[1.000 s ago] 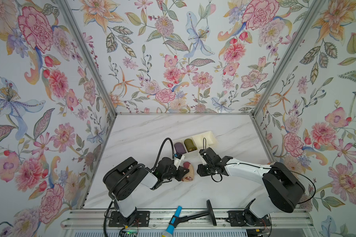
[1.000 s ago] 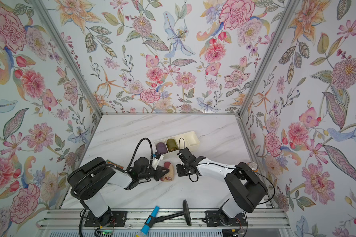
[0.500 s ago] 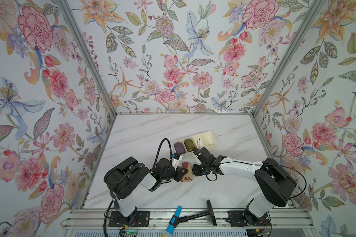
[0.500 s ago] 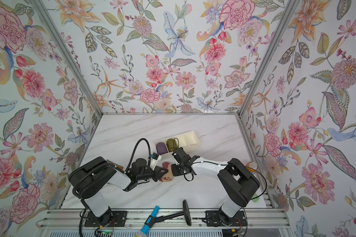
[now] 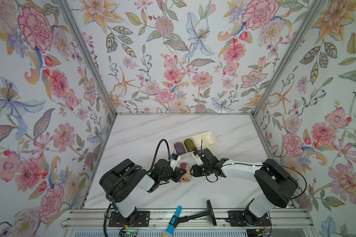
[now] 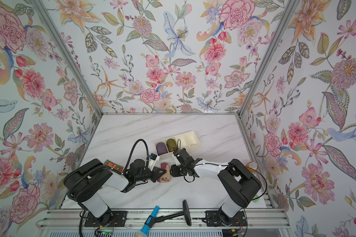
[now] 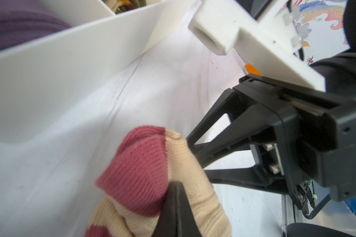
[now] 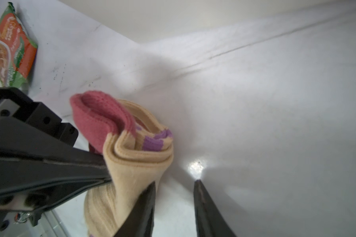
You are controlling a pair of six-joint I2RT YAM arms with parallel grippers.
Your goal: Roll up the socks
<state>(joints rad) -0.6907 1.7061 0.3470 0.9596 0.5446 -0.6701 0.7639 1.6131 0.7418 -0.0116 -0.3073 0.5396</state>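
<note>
The socks (image 5: 185, 174) (image 6: 166, 176) are a peach-tan knit bundle with maroron parts and purple stripes, standing partly rolled on the marble table. The layered roll end shows in the right wrist view (image 8: 136, 156). My left gripper (image 5: 180, 174) (image 7: 176, 185) is shut on the socks, its tips pinched into the knit. My right gripper (image 5: 192, 171) (image 8: 176, 181) stands open on the socks' other side. One of its fingers (image 8: 144, 205) rests against the tan fabric, and only bare table lies between its jaws.
A white divided tray (image 5: 211, 135) just behind the grippers holds a purple sock roll (image 5: 179, 148) and an olive-green sock roll (image 5: 189, 144). A snack packet (image 6: 113, 165) lies by the left arm. A blue-handled tool (image 5: 174, 220) lies on the front rail.
My right gripper has moved left until its finger touches the socks. The left gripper has kept its hold and hardly moved.
</note>
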